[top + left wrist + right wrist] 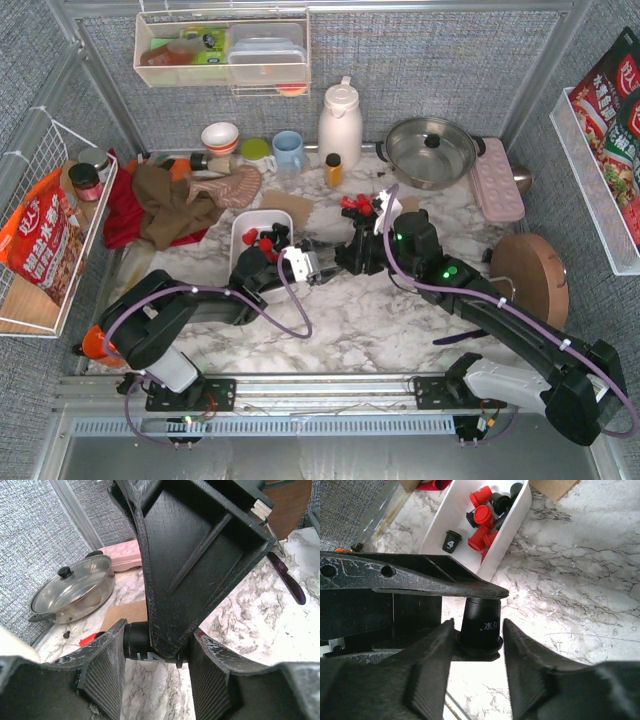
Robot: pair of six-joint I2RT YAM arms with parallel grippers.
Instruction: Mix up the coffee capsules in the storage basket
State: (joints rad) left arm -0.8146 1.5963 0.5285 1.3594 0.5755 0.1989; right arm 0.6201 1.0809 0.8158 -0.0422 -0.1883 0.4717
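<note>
Top external: a marble tabletop (380,320) is enclosed by grey fabric walls (420,60). Capsules (266,241) are held in the basket (240,225) left of centre. One black capsule (480,622) is pinched by the left hand; the right hand is opening around it.

Storage basket (512,527): one
Red capsules (484,515) in it: about five
Black capsules (451,541) in it: about five
Held black capsule (480,625), 3 o'clock of basket: one
Loose red capsules (355,205), 2 o'clock of basket from above: about three

Black capsule (136,641) clamped in left gripper (156,680), right gripper (167,640) finger across it
</note>
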